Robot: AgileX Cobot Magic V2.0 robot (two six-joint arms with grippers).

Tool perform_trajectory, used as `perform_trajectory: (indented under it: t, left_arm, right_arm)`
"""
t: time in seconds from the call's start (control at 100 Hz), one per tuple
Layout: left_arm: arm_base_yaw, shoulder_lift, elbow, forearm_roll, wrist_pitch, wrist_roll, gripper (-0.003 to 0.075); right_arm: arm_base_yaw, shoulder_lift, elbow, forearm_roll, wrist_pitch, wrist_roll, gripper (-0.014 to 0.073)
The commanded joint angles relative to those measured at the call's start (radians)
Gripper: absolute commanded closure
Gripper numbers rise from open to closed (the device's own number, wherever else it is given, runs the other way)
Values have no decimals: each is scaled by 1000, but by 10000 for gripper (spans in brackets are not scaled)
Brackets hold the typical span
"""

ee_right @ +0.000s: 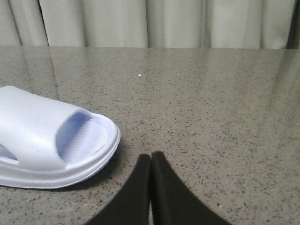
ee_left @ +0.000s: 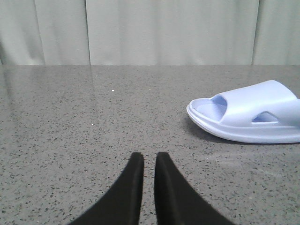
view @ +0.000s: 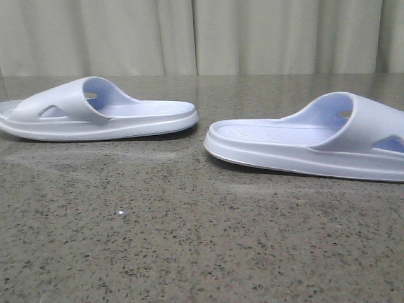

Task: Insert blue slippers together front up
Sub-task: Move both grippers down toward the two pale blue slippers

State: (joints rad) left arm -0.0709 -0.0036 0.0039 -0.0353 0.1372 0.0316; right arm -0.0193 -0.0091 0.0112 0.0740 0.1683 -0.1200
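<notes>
Two pale lavender-blue slippers lie sole-down on the speckled stone table, heels toward each other. In the front view one slipper (view: 95, 113) lies at the left and the other slipper (view: 309, 142) at the right, nearer the camera. Neither gripper shows in the front view. In the left wrist view my left gripper (ee_left: 149, 157) is empty with only a narrow slit between its black fingers, low over the table; the left slipper (ee_left: 248, 115) lies apart from it. In the right wrist view my right gripper (ee_right: 151, 157) is shut and empty, close beside the right slipper's toe end (ee_right: 51, 140).
The grey speckled table (view: 189, 240) runs back to a pale curtain (view: 202, 35) behind its far edge. A small white speck (view: 121, 214) lies on the table in front of the left slipper.
</notes>
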Motion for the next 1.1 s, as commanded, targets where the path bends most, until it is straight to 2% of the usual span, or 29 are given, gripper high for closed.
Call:
perform_trajectory:
  t: [0.0,0.82,1.089]
  left_arm:
    - [3,-30,7,-9,-87,-3,705]
    - [3,-30,7,-9,-87,-3,705]
    - [3,-30,7,-44,-126,-3,705]
  right_arm:
    - [-8,-22,19,-9,-86,-1,683]
    - [-8,-22,19,-9,-93,-1,683]
    - [-8,-22,19,6,-206,-1,683]
